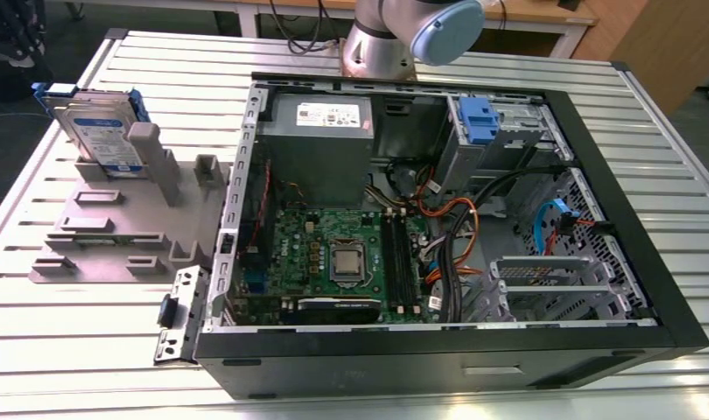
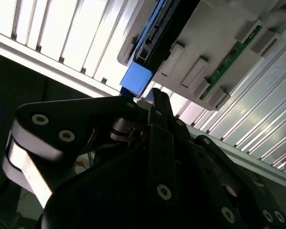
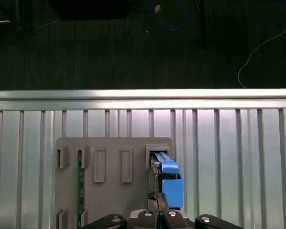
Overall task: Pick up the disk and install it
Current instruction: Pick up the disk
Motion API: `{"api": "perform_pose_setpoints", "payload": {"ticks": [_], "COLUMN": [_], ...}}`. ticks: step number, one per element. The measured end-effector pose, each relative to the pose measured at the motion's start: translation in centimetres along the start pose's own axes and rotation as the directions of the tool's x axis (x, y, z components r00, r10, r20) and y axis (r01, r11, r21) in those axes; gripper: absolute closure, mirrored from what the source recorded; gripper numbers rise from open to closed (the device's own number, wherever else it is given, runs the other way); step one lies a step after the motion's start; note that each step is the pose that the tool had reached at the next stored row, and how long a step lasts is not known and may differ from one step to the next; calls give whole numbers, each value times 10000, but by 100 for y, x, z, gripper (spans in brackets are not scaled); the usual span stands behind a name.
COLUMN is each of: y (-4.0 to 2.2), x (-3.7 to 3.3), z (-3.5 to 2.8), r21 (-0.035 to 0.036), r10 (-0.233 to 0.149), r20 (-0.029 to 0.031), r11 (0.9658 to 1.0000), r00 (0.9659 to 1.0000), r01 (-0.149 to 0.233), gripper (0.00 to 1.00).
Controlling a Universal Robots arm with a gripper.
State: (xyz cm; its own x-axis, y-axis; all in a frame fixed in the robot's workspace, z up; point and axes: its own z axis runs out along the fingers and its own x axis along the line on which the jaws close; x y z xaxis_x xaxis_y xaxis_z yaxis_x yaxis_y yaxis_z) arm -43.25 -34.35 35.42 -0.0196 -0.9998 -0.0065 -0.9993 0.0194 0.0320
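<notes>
**Q:** One disk, where is it?

**A:** Disk [image 1: 98, 131] stands on edge in the grey holder [image 1: 109, 236], at the exterior view's left. Label faces the camera, blue carrier round its rim. Holder sits flat on the slatted table [image 1: 98, 350], just beside the open case [image 1: 448, 359]. Disk is outside the case, not installed.

**Q:** Your hand?

**A:** My gripper [image 3: 157, 196] is in both wrist views. Fingers look pressed together, tips meeting, nothing between them. In the first wrist view I see the disk edge-on in the holder's end slot, and my tips line up just beside the carrier's blue end. Touching or apart, I can't tell.

**Q:** Second wrist view?

**A:** Same pair. The carrier's blue tab [image 2: 137, 78] is just past my tips. Holder is next to it, with a green board [image 2: 229, 59] standing in another slot, well apart from the disk.

**Q:** Arm in the exterior view?

**A:** My arm [image 1: 407, 35] is at the table's far side, behind the case.

**Q:** Inside the case?

**A:** Motherboard [image 1: 331, 254] on the floor. Grey power supply [image 1: 319, 114] is at the far wall. A blue bracket [image 1: 477, 118] is in the far bay toward the exterior view's right. Orange and black cables [image 1: 448, 227] lie between board and bays.
</notes>
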Motion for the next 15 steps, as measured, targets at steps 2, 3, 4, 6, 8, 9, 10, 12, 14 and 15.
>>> {"api": "perform_pose_setpoints", "payload": {"ticks": [2, 3, 4, 6, 8, 9, 10, 12, 14, 15], "y": [0, 0, 0, 0, 3, 6, 9, 24, 37, 37], "x": [-16, -24, -32, -52, -81, -92, -99, -111, -116, -116], "z": [8, 12, 18, 29, 41, 49, 57, 74, 106, 123], "r21": [19, 24, 32, 72, 187, 247, 299, 416, 469, 467], "r10": [-31, -44, -57, -74, -75, -75, -75, -77, -77, -76], "r20": [1, 0, -1, -2, 1, 2, 2, 3, 6, 5], "r11": [10000, 10000, 10000, 9999, 9998, 9997, 9995, 9991, 9989, 9989], "r00": [10000, 10000, 10000, 10000, 10000, 10000, 10000, 10000, 10000, 10000], "r01": [31, 44, 57, 74, 75, 75, 75, 77, 77, 76], "gripper": [89, 89, 89, 89, 76, 76, 71, 65, 59, 53]}}
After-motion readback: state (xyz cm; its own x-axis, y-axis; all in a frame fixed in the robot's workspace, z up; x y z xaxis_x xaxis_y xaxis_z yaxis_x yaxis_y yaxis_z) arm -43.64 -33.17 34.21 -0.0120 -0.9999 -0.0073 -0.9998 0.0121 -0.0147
